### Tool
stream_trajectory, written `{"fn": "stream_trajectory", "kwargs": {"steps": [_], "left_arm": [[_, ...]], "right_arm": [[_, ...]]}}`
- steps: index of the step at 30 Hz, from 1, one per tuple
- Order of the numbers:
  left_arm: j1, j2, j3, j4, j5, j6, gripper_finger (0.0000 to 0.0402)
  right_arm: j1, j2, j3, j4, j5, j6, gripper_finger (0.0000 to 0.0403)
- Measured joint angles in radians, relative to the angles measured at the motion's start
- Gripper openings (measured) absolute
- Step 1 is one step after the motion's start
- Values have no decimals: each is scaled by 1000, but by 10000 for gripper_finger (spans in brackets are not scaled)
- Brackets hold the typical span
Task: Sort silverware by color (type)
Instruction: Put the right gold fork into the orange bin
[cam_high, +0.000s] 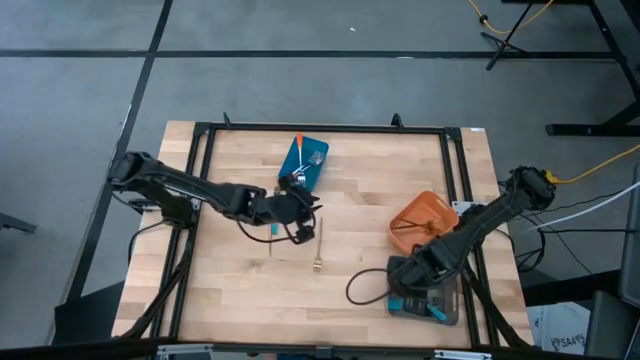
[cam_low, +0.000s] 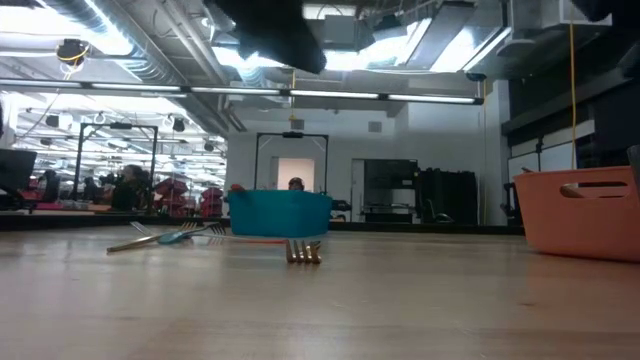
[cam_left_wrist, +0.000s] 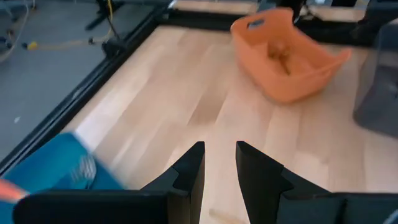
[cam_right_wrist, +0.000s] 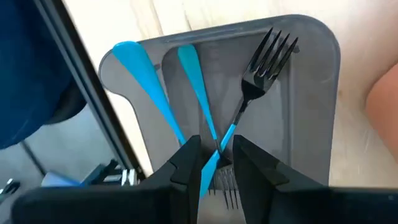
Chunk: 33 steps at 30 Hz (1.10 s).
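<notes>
Grey tray: holding blue-handled forks, lying lengthwise.
Right gripper: hovering above, fingers slightly parted, empty.
Left gripper: parted, empty.

Bare wood lies open across the near-left table. Mid-table, a gold fork and a blue fork lie loose. The blue bin blocks far centre, the orange bin the right, the grey tray near right.

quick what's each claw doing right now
left claw: open a little, empty, hanging over the table near the blue bin.
right claw: over the grey bin, fingers either side of a blue fork; grip unclear.
</notes>
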Motion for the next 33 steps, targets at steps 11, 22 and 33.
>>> {"fn": "stream_trajectory", "kwargs": {"steps": [11,22,33], "left_arm": [[-7,-140,0,-386,90,-165,84],[-11,-148,0,-427,106,-189,84],[-11,-148,0,-436,105,-189,84]], "right_arm": [[-95,-1,79,-91,-78,-97,83],[-217,-1,230,-4,383,-150,83],[-362,96,230,283,518,-135,83]]}}
